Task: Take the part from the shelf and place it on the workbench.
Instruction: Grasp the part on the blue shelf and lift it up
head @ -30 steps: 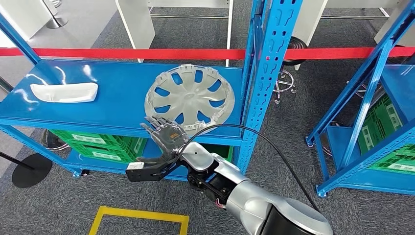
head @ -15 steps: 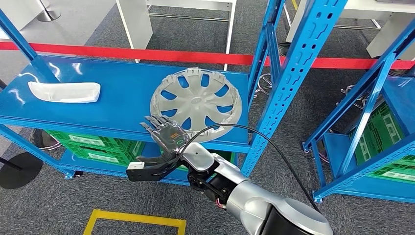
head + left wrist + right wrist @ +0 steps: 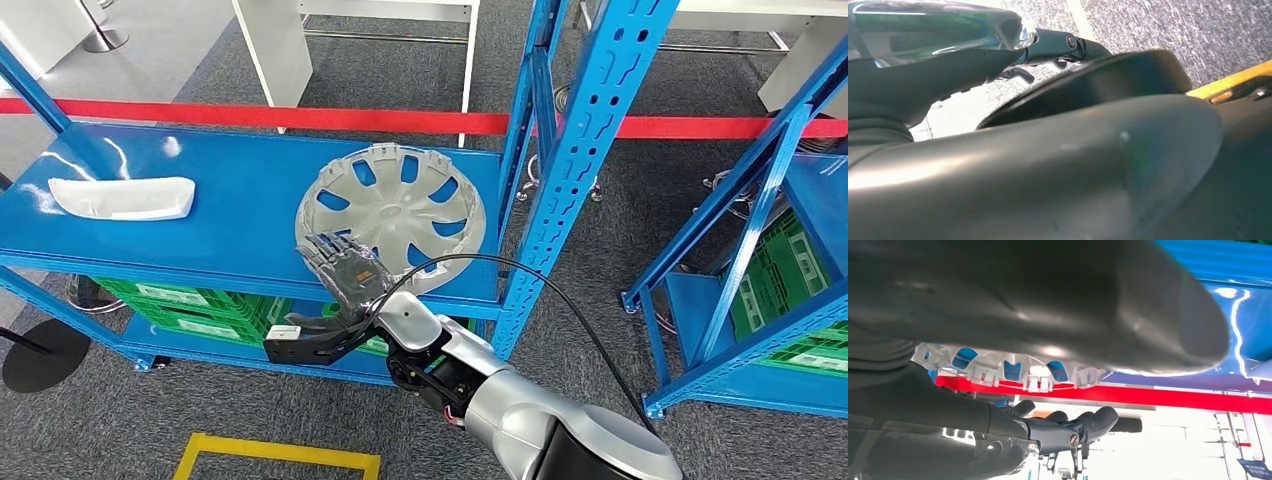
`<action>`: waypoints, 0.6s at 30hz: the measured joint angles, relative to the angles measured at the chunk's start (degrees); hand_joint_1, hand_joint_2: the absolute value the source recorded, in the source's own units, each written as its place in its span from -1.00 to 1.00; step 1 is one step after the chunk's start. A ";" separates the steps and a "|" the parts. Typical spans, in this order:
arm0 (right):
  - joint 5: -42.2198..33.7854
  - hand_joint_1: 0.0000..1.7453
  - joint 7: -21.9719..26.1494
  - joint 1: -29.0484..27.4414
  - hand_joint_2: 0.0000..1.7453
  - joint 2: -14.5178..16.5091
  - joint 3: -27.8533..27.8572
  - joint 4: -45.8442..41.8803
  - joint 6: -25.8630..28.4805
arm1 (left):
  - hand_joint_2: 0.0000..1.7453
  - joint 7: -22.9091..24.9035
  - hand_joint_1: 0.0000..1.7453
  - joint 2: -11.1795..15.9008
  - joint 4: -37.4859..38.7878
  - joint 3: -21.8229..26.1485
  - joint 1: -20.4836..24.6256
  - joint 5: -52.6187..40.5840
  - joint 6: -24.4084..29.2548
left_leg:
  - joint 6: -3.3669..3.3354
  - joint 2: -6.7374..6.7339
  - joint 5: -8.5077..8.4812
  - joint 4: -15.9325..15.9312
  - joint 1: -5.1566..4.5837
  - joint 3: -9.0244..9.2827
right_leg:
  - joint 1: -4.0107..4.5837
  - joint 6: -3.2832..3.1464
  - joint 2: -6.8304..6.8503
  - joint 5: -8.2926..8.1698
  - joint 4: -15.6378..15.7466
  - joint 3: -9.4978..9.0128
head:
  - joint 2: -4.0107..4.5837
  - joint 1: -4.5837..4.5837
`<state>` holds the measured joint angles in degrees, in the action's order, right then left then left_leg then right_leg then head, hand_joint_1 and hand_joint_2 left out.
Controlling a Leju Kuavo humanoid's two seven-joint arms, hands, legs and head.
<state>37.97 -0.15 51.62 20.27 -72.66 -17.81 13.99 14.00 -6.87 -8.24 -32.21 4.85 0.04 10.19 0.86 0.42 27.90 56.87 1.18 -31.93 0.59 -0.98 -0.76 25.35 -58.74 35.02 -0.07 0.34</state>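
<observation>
hubcap [image 3: 391, 210]: its 7 o'clock rim is hidden behind the right hand [image 3: 345, 275]; in the right wrist view just a strip of its clipped rim shows.
right hand contact: cannot tell whether the fingers touch the rim.
left hand [image 3: 998, 55]: blurred, dark, state unreadable.

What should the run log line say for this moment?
phase: reaching | right hand: open, at near rim of hubcap | hubcap: flat on blue shelf | white part: on shelf, untouched
</observation>
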 joint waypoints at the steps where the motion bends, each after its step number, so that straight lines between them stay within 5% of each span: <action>1: 0.00 -1.00 -0.02 0.00 -1.00 0.01 -0.03 0.04 0.00 | -1.00 0.02 -1.00 0.03 0.00 -0.03 0.00 0.00 0.02 | 0.05 0.00 -0.03 -0.15 0.00 0.08 | 0.01 -0.07 0.00 0.04 0.00 -0.01 | 0.00 0.00; 18: -0.20 -1.00 -7.75 -0.05 -1.00 -0.01 -0.93 2.12 -4.22 | -1.00 -0.05 -1.00 -0.22 -0.01 -0.29 -0.04 0.97 0.05 | 0.63 0.01 -0.17 -0.47 -0.19 0.27 | -0.13 -0.23 0.03 0.13 0.11 -0.23 | 0.00 0.05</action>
<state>37.77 -7.90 51.57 20.26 -73.59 -15.69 9.77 13.95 -7.09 -8.25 -32.51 4.81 1.02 10.25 1.50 0.43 27.73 56.40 0.99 -31.66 0.46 -1.21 -0.73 25.48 -58.63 34.79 -0.07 0.39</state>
